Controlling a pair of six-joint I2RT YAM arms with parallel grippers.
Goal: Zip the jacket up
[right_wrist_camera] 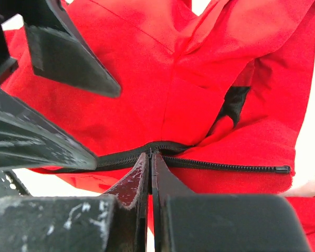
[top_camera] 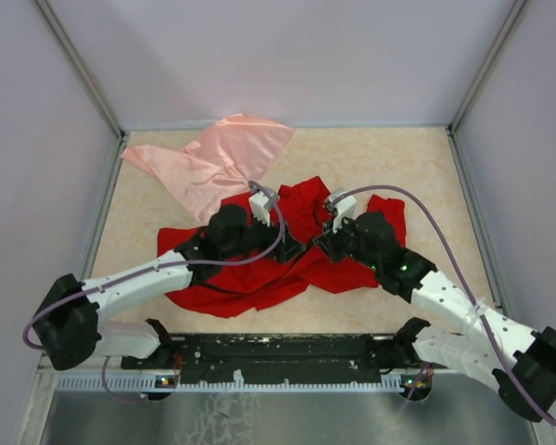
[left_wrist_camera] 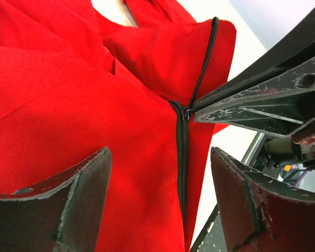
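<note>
The red jacket (top_camera: 259, 278) lies crumpled on the table between both arms. In the left wrist view its black zipper (left_wrist_camera: 183, 157) runs closed below the slider (left_wrist_camera: 187, 113), and a loose row of teeth (left_wrist_camera: 203, 63) leads away above it. My right gripper (right_wrist_camera: 150, 154) is shut on the zipper slider, with the closed zipper (right_wrist_camera: 121, 158) to its left and the open teeth (right_wrist_camera: 226, 166) to its right. My left gripper (left_wrist_camera: 160, 152) stands open just over the jacket (left_wrist_camera: 94, 115). It straddles the closed zipper and holds nothing.
A pale pink shiny cloth (top_camera: 222, 162) lies at the back left, touching the jacket's far edge. Bare beige table (top_camera: 398, 167) shows at the back right. Both gripper tips (top_camera: 306, 246) sit close together over the jacket's middle. Grey walls enclose the table.
</note>
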